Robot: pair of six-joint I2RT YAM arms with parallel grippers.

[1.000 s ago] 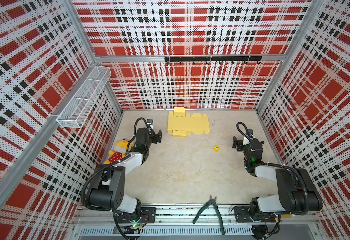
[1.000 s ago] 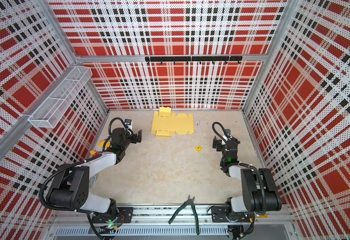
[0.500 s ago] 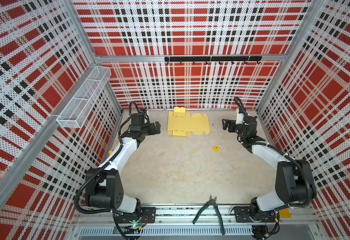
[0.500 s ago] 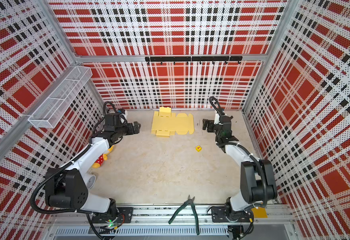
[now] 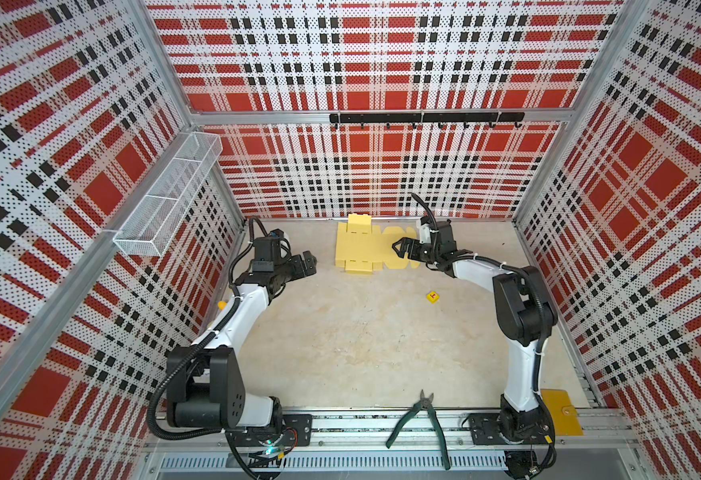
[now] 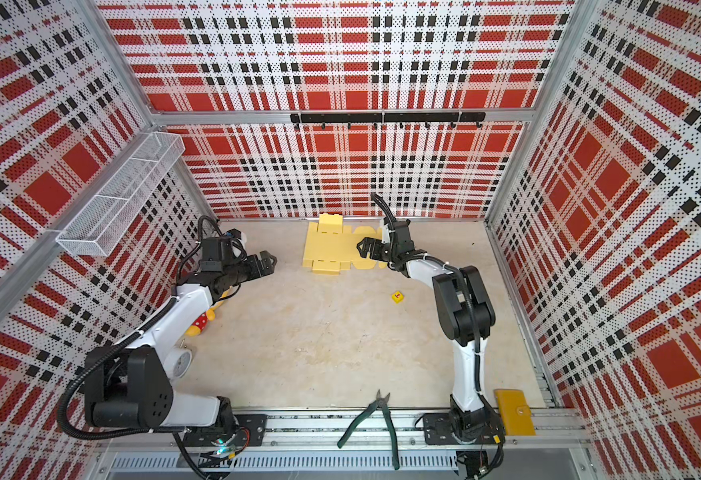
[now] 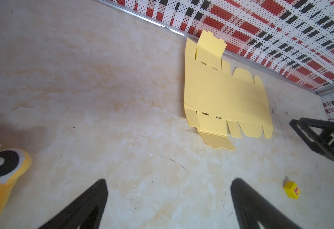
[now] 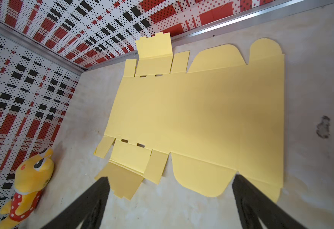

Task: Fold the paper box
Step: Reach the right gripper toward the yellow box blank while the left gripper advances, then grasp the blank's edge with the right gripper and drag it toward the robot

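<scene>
**Right wrist view: sheet lies unfolded, nothing gripped**

At the middle of the far edge of the desk (image 5: 361, 340), the paper box (image 8: 197, 119) is a flat die-cut sheet. In both top views its far side flap reaches the back wall. Only the end panel of that flap tilts up against the wall, and the near side flap shows a crease. The main panels, the small tabs and the rounded lid flaps all lie flat.

By my reading no fold of the task is made, so raising the walls, tucking the flaps and closing the lid are all left. With no walls up, it contains nothing.

The wire basket (image 5: 166, 199) on the left wall is split into compartments and shows nothing inside in a top view.

The right gripper (image 5: 396, 247) is over the sheet's right end, jaws spread wide and empty. The left gripper (image 5: 309, 264) hangs near the sheet's left end, apart from it. Its jaws are equally wide and hold nothing.
</scene>
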